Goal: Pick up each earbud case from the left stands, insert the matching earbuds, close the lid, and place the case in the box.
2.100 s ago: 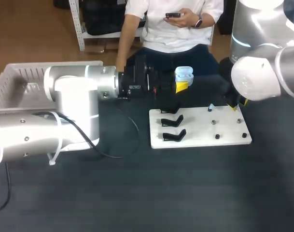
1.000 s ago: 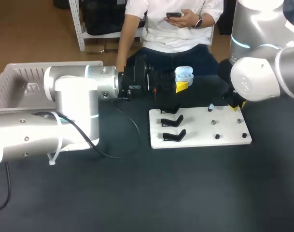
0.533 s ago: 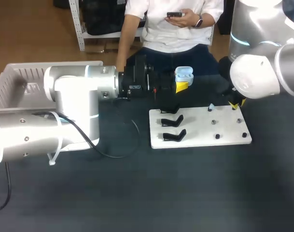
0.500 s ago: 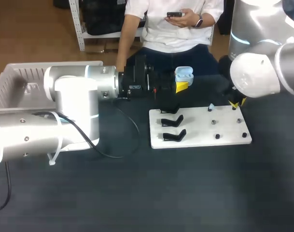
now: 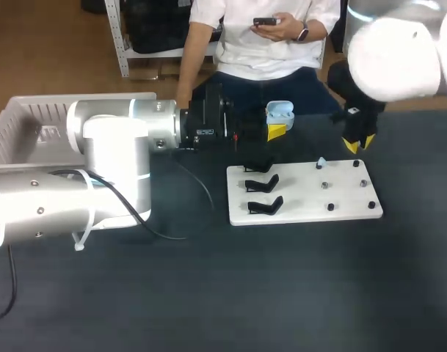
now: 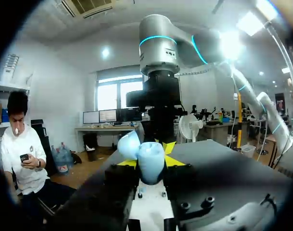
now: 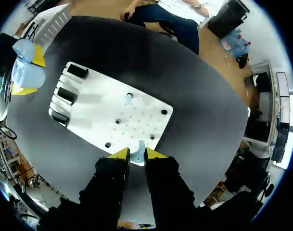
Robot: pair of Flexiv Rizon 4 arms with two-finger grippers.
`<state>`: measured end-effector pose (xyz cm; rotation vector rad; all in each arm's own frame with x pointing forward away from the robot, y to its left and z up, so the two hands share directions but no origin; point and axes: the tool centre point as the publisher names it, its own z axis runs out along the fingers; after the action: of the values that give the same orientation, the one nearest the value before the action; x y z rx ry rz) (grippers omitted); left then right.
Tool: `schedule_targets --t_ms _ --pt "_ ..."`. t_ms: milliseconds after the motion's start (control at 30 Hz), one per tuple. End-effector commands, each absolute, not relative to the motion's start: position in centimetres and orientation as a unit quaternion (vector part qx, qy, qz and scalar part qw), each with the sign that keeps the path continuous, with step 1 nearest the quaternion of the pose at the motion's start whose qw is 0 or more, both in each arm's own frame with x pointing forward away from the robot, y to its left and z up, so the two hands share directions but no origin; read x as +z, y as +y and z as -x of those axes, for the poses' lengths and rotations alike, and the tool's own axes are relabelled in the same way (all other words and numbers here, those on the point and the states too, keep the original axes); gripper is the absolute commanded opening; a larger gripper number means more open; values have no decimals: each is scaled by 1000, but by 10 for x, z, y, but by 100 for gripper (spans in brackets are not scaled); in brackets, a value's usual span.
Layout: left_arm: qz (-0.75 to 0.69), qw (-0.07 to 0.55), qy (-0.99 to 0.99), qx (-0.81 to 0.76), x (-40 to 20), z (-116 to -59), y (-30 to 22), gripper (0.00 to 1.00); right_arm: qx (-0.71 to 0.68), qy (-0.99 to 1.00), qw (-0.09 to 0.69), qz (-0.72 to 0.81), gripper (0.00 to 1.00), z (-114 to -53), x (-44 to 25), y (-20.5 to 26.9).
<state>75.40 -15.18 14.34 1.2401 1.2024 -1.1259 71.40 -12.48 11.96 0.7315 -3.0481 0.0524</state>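
Earbud case (image 5: 280, 114) loading is judged to be the step in hand: one earbud goes into its socket.

1. White board (image 5: 304, 214): lies on the table. It carries three black stands (image 5: 263, 183), all empty, and a second earbud (image 5: 321, 162) on a peg.
2. Left gripper (image 6: 151, 166): closed on the case from both sides. It holds the case in the air behind the board, lid open.
3. Right gripper (image 7: 136, 154): hangs above the board's far right corner, well apart from the case. Its fingers are nearly together on a small pale earbud (image 7: 135, 153).

Procedure: keep the case motionless. Bring the earbud over the open case, align it with the matching socket, lower it straight, and release only once it is seated.

Limits of view: no view shows the sockets. The earbud's orientation is too small to read. The left arm covers part of the box (image 5: 25, 117).
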Motion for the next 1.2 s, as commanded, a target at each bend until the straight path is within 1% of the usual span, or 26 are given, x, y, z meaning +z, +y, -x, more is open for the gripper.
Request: schedule_targets --t_ms 33,167,233,633,667,700,733,767,800,867,900,967,1000,1033,1067,1100,1133,1200 --pt "-515 518 498 -468 142 -753 -152 0 23 -974 5 -224 0 -700 146 -112" --pt "-515 518 498 -468 142 -753 -152 0 16 -979 5 -205 0 -688 158 -103" --pt "-515 518 498 -468 142 -753 -152 0 22 -979 -9 -202 0 -682 166 -99" --pt "-515 518 498 -468 142 -753 -152 0 22 -979 -9 -202 0 -682 166 -99" --pt "-515 518 498 -468 142 -753 -152 0 10 -986 -19 -163 0 -684 167 -95" --pt "-515 518 498 -468 142 -753 -152 0 -34 -995 -16 -97 0 -688 170 -93" --pt "-515 518 498 -468 142 -753 -152 0 -39 -998 -17 -41 0 -691 171 -92" --pt "-515 518 498 -468 142 -753 -152 0 9 -1000 -26 1 0 -691 171 -89" --pt "-515 518 498 -468 142 -753 -152 0 -9 -998 -32 52 0 -691 173 -85" --pt "-515 518 498 -468 142 -753 -152 0 9 -991 -41 128 0 -688 174 -82" --pt "-515 518 498 -468 142 -753 -152 0 -14 -988 -31 151 0 -687 175 -81" --pt "-515 518 498 -468 142 -753 -152 0 14 -975 -41 218 0 -683 178 -79" --pt "-515 518 498 -468 142 -753 -152 0 15 -975 -34 221 0 -683 178 -77" --pt "-515 518 498 -468 142 -753 -152 0 23 -967 -44 252 0 -681 180 -76" --pt "-515 518 498 -468 142 -753 -152 0 36 -970 -35 236 0 -682 180 -74" --pt "-515 518 498 -468 142 -753 -152 0 35 -964 -44 261 0 -682 180 -71" --pt "-515 518 498 -468 142 -753 -152 0 62 -962 -45 264 0 -680 181 -70" --pt "-515 518 498 -468 142 -753 -152 0 28 -953 -57 296 0 -675 182 -69"
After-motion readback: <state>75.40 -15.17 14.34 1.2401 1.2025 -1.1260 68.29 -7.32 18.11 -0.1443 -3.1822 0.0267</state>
